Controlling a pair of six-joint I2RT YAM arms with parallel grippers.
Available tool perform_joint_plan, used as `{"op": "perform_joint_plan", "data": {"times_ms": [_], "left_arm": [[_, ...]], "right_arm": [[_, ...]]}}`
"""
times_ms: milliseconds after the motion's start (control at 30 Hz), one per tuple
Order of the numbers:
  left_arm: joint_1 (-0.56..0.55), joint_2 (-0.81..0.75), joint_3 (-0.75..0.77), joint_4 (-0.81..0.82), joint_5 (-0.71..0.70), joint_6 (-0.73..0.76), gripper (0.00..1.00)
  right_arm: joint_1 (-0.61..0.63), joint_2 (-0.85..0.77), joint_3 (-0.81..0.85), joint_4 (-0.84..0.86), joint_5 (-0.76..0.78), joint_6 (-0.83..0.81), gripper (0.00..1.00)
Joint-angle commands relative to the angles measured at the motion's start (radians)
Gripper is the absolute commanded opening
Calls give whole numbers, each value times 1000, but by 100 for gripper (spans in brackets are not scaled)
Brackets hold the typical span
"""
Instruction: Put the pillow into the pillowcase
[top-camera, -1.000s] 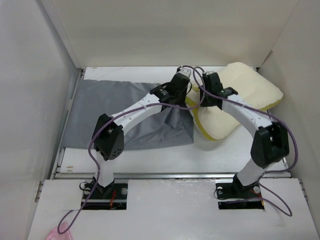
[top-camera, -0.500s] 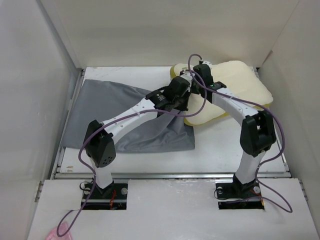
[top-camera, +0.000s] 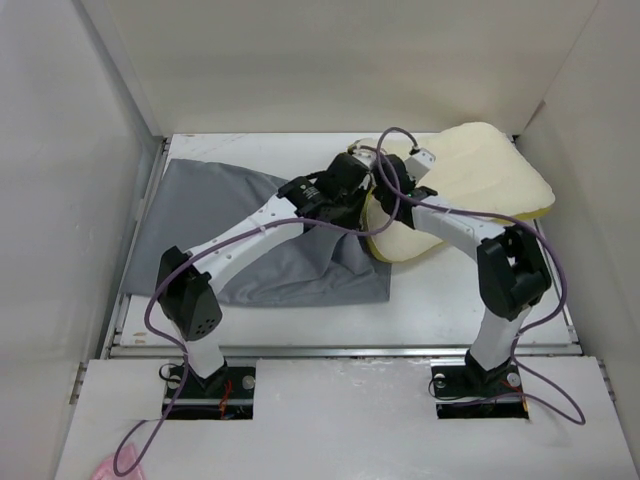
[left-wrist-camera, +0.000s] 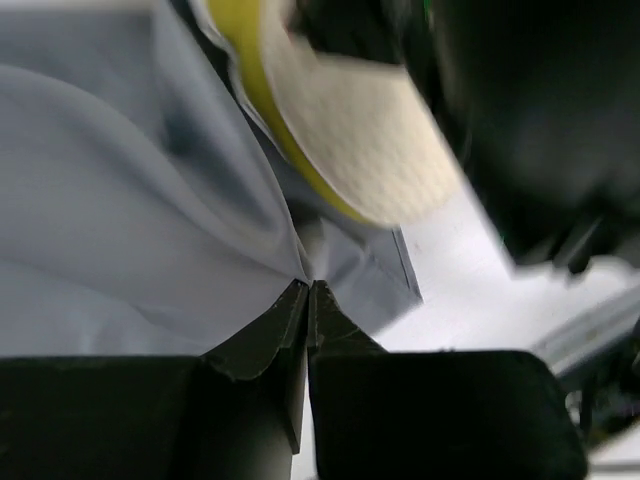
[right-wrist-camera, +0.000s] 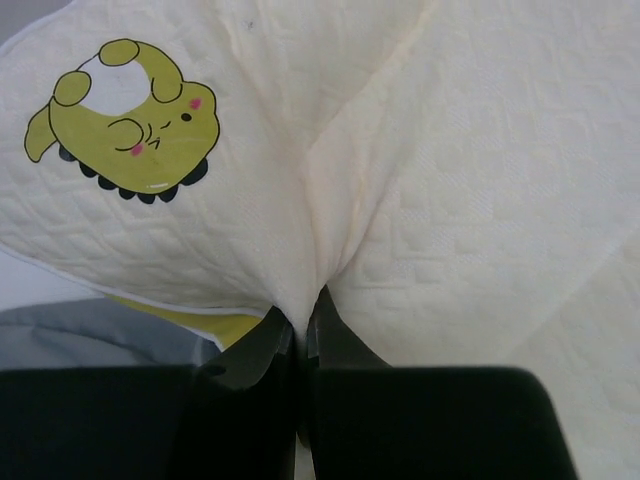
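Pillow (top-camera: 490, 175) lies right of pillowcase (top-camera: 220, 225), its yellow-banded end touching the pillowcase's right edge. Left gripper (left-wrist-camera: 307, 291) pinched closed on grey fabric at that edge. Right gripper (right-wrist-camera: 300, 320) clamped on a fold of pillow cover below the cartoon logo (right-wrist-camera: 125, 120). Both wrists and purple cables (top-camera: 398, 129) crowd over the pillowcase's right edge

No text; the pillow (right-wrist-camera: 480, 170) bears a cartoon logo (right-wrist-camera: 125, 120).

white arm shells (top-camera: 250, 235) with chunky black joints (top-camera: 190, 308); purple cables (top-camera: 147, 312) loop along both. left gripper (left-wrist-camera: 308, 290) and right gripper (right-wrist-camera: 300, 320) are matte black, tapering.
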Motion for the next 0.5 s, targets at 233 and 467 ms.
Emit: {"op": "perform_joint_plan", "data": {"times_ms": [233,467], "left_arm": [[153,-147,-89,273,-166,-39,0],[153,-138,-89,295,-111,-39,0]], "right_arm": [[25,-383,-226,29,-13,-419,0],[25,-704,-456,-60,-182,-534,0]]}}
